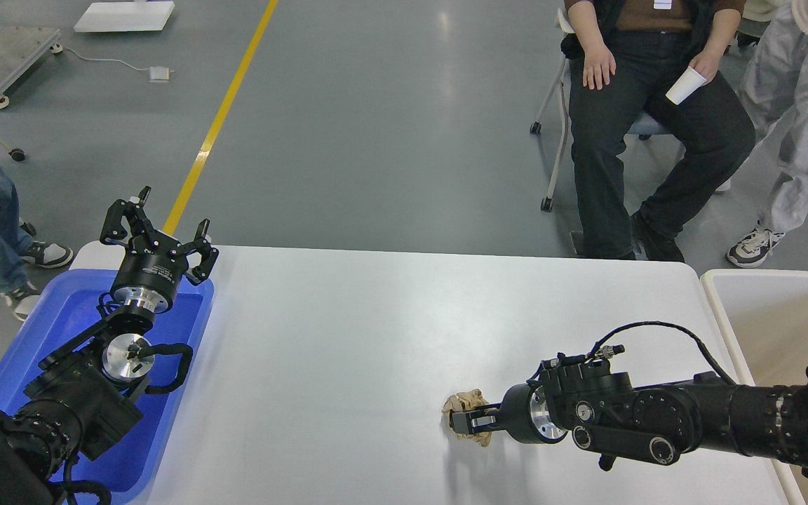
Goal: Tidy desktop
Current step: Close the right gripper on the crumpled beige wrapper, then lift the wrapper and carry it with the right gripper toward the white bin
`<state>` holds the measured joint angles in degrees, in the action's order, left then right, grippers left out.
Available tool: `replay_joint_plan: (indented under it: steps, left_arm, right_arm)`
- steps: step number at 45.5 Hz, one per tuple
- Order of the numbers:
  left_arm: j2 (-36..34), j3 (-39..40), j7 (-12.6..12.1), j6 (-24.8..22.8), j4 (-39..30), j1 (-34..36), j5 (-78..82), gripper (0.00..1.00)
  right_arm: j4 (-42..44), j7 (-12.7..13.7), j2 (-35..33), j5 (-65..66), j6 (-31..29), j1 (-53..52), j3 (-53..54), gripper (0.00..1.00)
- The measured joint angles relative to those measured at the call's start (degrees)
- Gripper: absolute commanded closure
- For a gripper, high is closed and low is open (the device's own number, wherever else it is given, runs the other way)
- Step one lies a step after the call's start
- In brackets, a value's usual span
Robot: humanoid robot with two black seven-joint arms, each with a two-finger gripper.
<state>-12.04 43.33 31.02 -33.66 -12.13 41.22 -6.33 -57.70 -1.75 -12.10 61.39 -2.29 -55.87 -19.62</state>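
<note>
desktop | blue tray under spread left fingers | right fingers pinching crumpled paper

- No readable text, brand, number or sign anywhere.
- Small white print on the black cylindrical body of the left two-finger gripper: too small to read.
- White rectangular tag on the brown top of the seated person, cut by the upper edge: nothing legible.
</note>
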Motion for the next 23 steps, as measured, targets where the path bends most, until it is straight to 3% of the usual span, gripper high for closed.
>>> replay_joint_plan:
  steps: [23]
  left_arm:
    - [0.0,0.0,0.0,0.0,-0.01,0.02,0.0,0.0]
  right_arm:
    - [-3.98,-1.43,-4.85,-3.44,0.42,-1.76,-0.05,1.0]
